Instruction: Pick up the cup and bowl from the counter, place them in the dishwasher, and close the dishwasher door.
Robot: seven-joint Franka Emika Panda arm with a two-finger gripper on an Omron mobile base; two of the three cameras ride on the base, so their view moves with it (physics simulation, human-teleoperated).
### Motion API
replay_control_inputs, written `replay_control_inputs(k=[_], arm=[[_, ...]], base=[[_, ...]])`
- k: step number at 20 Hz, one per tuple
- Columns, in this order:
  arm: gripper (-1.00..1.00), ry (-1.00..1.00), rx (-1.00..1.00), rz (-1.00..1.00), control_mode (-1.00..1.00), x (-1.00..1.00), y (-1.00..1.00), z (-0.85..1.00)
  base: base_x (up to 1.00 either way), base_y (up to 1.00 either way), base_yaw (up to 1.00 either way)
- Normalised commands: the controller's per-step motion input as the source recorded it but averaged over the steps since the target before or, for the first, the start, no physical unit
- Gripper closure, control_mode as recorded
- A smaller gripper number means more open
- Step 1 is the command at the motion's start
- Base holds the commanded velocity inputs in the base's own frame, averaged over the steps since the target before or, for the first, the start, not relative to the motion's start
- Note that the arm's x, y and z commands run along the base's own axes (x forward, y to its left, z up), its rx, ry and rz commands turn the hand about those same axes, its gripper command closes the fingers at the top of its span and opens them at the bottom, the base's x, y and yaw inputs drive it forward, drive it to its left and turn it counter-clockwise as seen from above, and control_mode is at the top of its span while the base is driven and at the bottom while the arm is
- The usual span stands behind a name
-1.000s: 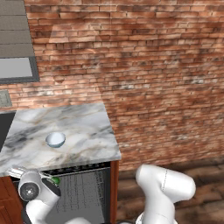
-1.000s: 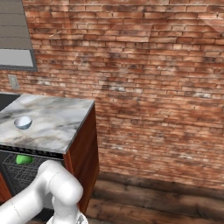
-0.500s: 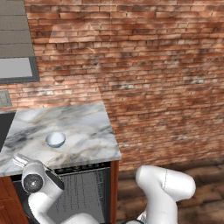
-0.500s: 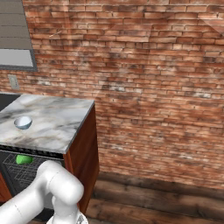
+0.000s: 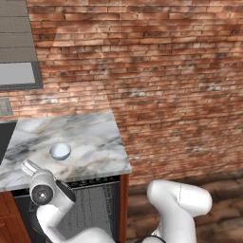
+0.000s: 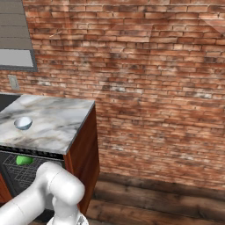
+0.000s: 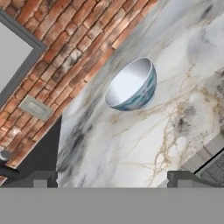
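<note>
Marble counter (image 5: 90,142) bears bowl (image 5: 60,151) beside brick wall (image 5: 166,80).

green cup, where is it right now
In the right base view the green cup sits inside the open dishwasher, on its wire rack just under the counter edge, below the bowl.

A big red brick wall (image 5: 156,71) stands at the back of the room. At about 10 o'clock in the left base view there is a grey framed window (image 5: 16,76) with a grey tiled panel (image 5: 14,28) above it. A small grey wall plate (image 5: 4,107) sits just under the window. The floor (image 6: 167,197) is dark wooden boards. A reddish-brown wooden cabinet (image 6: 83,145) stands against the wall.
</note>
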Motion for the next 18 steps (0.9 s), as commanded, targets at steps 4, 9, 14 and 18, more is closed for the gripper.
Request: replay_control_inputs(k=[4, 9, 14, 18], arm=[[-1.00, 0.00, 0.12, -0.04, -1.00, 0.20, -0.36, 0.00], [-1.00, 0.00, 0.13, -0.08, -1.00, 0.31, -0.36, 0.00], [-1.00, 0.04, 0.16, -0.12, -1.00, 0.34, -0.07, 0.00], [-1.00, 0.08, 0.18, -0.18, -1.00, 0.38, 0.00, 0.00]], base=[[0.00, 0.00, 0.00], [0.00, 0.00, 0.00], [0.00, 0.00, 0.00], [0.00, 0.00, 0.00]])
